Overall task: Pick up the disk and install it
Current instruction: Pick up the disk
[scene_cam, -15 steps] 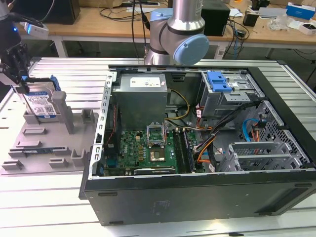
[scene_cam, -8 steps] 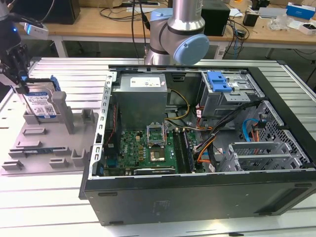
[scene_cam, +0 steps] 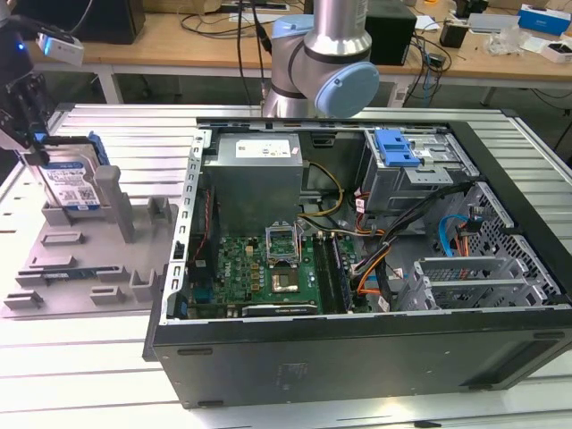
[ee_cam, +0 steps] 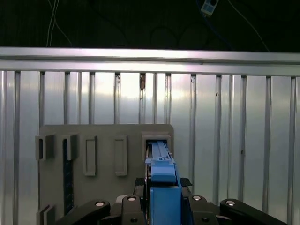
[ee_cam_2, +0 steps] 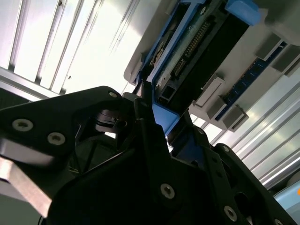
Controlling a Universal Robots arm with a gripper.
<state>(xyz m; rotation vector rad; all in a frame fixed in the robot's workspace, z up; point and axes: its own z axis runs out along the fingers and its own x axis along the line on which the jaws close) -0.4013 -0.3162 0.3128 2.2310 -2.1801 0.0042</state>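
Table (scene_cam: 80, 366): ribbed pale metal, under everything; slats also seen in both wrist views (ee_cam: 234, 140) (ee_cam_2: 42, 42).
Computer case (scene_cam: 357, 357): black tower laid on its side with the side panel off, nearest the camera in the exterior view, toward that view's right.
Motherboard (scene_cam: 268, 268): green, flat on the case floor, processor socket bare.
Power supply (scene_cam: 255, 179): grey box behind the motherboard, wires running toward the exterior view's right.
Blue latch (scene_cam: 398, 147): on the metal drive cage at the far corner of the case.
Holder (scene_cam: 80, 259): grey slotted fixture just beside the case, on the exterior view's left; several upright slots across its plate (ee_cam: 105, 197); pale blocks in the second wrist view (ee_cam_2: 211, 93).
Disk (scene_cam: 71, 186): upright on edge in a far slot of the holder, label facing the camera, blue carrier around it; blue edge in the first wrist view (ee_cam: 161, 159), connector end in the second (ee_cam_2: 197, 42).
Gripper (scene_cam: 37, 154): black, at the disk's upper edge, letting go of the blue carrier; fingers (ee_cam: 140, 183) opening on either side of it, one fingertip (ee_cam_2: 145, 96) against the frame.
Arm (scene_cam: 322, 54): silver and light-blue joint behind the case.
Workbench (scene_cam: 179, 40): wooden, farthest back, cables and boxes on top.
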